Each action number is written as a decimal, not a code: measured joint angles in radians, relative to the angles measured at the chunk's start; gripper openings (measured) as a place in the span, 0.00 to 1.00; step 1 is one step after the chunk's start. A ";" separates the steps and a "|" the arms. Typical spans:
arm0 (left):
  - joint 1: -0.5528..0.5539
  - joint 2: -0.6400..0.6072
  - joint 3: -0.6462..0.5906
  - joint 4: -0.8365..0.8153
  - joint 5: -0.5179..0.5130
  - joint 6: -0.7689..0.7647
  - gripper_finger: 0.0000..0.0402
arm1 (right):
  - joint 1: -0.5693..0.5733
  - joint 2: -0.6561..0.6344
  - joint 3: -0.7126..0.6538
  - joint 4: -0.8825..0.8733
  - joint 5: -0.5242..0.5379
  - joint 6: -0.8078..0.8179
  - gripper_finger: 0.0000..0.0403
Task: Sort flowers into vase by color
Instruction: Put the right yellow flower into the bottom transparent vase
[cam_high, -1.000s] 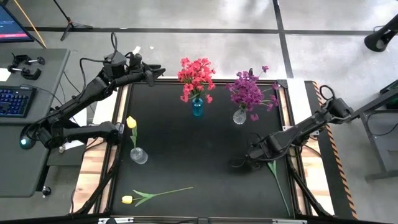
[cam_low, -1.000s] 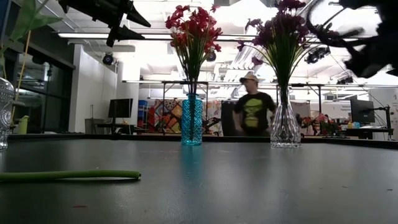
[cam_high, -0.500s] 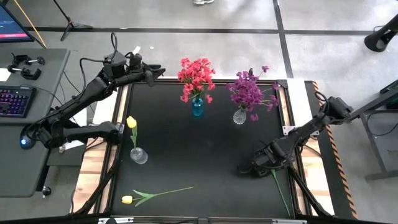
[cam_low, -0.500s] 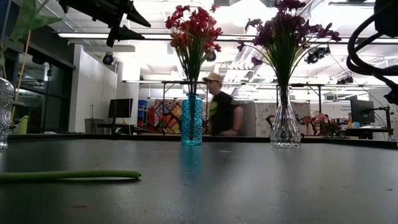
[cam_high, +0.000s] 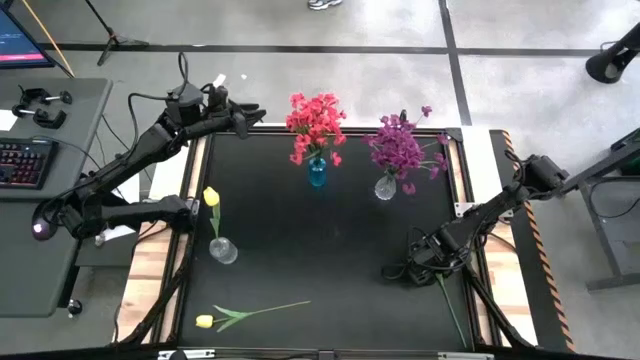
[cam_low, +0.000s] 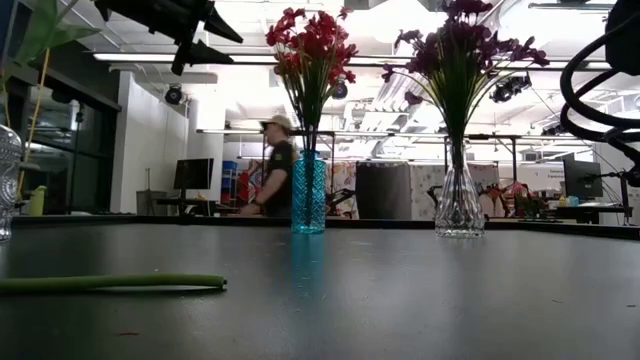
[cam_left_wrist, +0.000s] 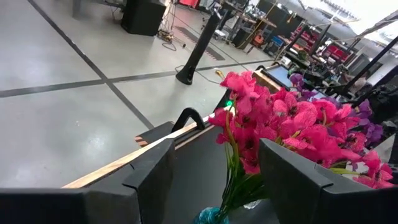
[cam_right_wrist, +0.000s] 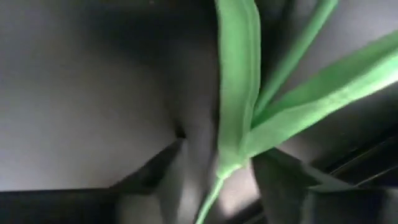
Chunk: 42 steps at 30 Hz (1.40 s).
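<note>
Red-pink flowers (cam_high: 315, 120) stand in a blue vase (cam_high: 317, 172) and purple flowers (cam_high: 400, 145) in a clear vase (cam_high: 386, 186), both at the table's far side. One yellow flower (cam_high: 211, 197) stands in a clear vase (cam_high: 223, 249) at the left. Another yellow flower (cam_high: 250, 313) lies by the near edge. At the right lies a green-stemmed flower (cam_high: 450, 308). My right gripper (cam_high: 402, 270) is low over its upper end, open, one finger on either side of the stem (cam_right_wrist: 219, 177). The flower's head is hidden. My left gripper (cam_high: 247, 118) hangs open above the far left corner.
Wooden strips and a striped edge (cam_high: 533, 235) frame the black table top (cam_high: 310, 240). A desk with a keyboard (cam_high: 22, 160) stands to the left. Beyond the table's far edge a person (cam_low: 275, 165) walks through the room.
My right gripper has come down toward the table and a little toward its near edge, tipping more steeply downward over the lying flower's stem. The flower has stayed in place.
</note>
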 joint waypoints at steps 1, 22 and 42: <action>0.000 0.000 0.000 0.010 0.000 -0.006 0.53 | 0.000 0.000 0.000 0.001 -0.004 -0.008 0.38; 0.005 -0.248 0.002 0.244 0.072 -0.025 0.53 | -0.047 0.002 0.487 0.196 0.345 -1.076 0.01; 0.004 -0.274 0.002 0.276 0.058 -0.267 0.53 | -0.467 0.400 0.728 1.338 0.332 -1.652 0.00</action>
